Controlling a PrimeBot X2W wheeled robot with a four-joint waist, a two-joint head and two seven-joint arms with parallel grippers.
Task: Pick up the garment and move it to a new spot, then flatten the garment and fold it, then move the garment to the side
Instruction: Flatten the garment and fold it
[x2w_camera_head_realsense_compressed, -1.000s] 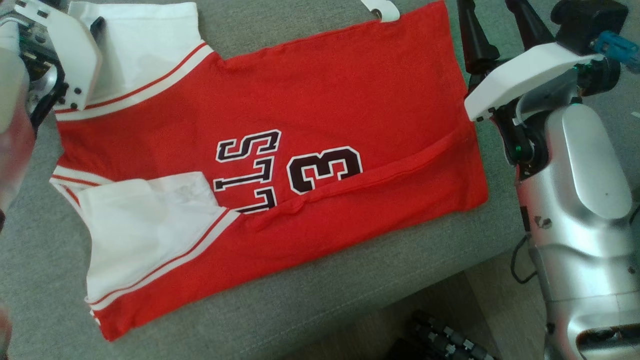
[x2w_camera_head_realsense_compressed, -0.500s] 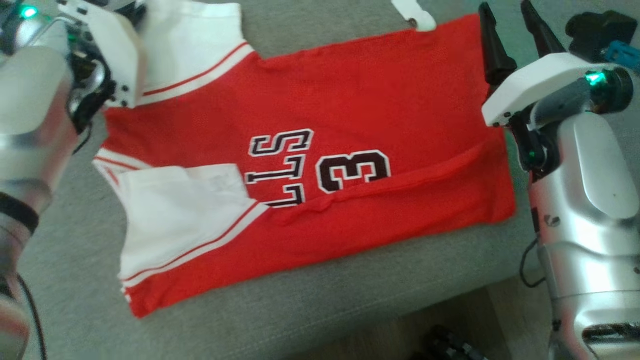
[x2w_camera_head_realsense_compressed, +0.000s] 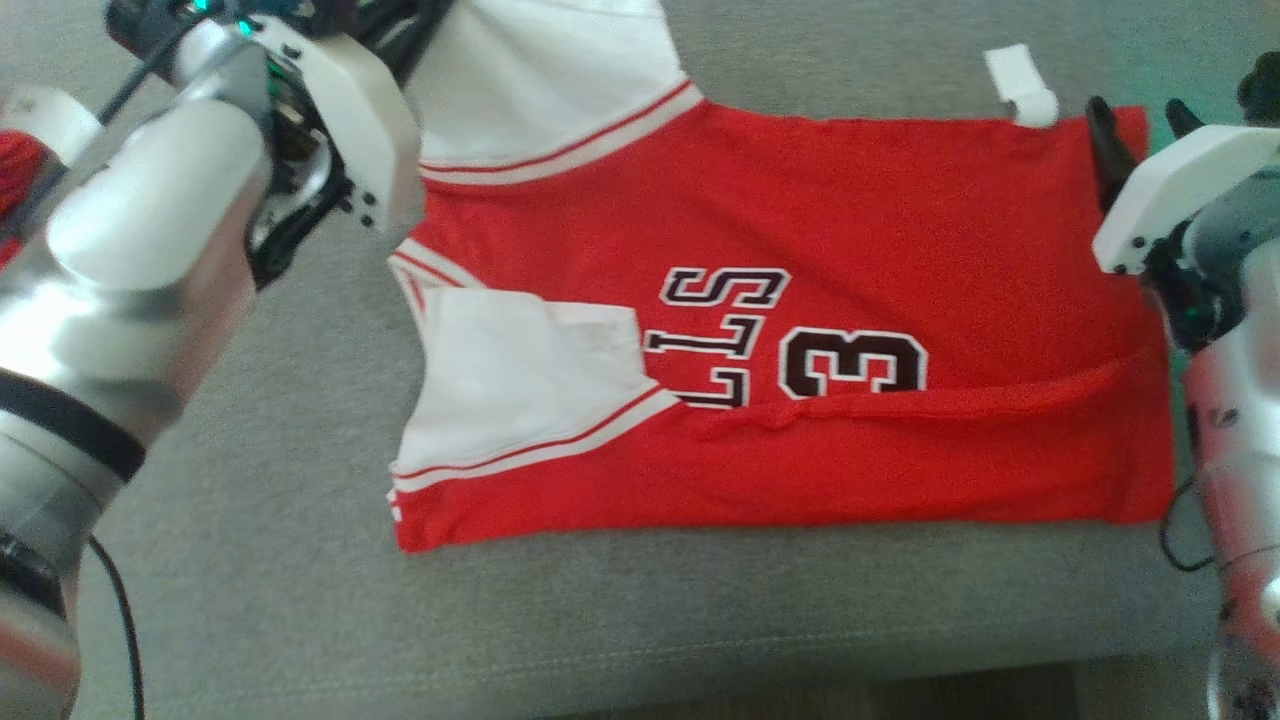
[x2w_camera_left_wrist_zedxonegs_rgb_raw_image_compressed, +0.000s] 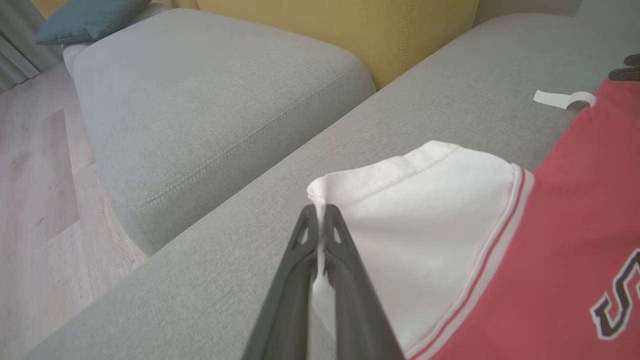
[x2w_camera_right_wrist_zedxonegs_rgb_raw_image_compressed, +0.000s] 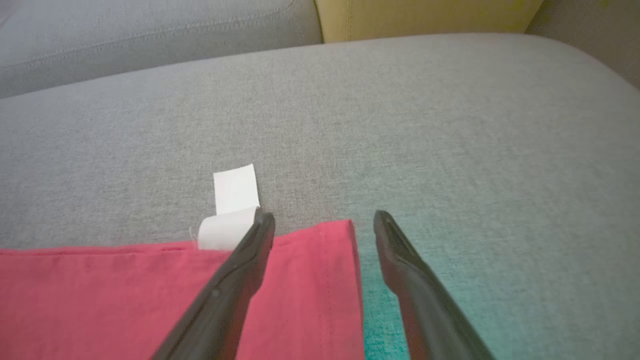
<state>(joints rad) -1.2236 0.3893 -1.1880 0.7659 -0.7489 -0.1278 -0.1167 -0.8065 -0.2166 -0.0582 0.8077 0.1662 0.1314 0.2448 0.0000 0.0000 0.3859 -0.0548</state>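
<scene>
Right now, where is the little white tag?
In the head view's upper right, the white tag sticks out from the red jersey, beside the right gripper.

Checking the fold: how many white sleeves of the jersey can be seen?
2. The far sleeve is pinched by the left end effector; the near sleeve lies folded over the red jersey.

**Silver arms, white caps**

The left forearm (x2w_camera_head_realsense_compressed: 130, 250) and right forearm (x2w_camera_head_realsense_compressed: 1240, 420) are shiny silver. White covers (x2w_camera_head_realsense_compressed: 350, 120) cap the wrists, dotted with dark screws (x2w_camera_head_realsense_compressed: 366, 208) (a green light (x2w_camera_head_realsense_compressed: 240, 26) glows there). A thin black cable (x2w_camera_head_realsense_compressed: 122, 620); long dark-grey fingers (x2w_camera_left_wrist_zedxonegs_rgb_raw_image_compressed: 355, 310).
</scene>
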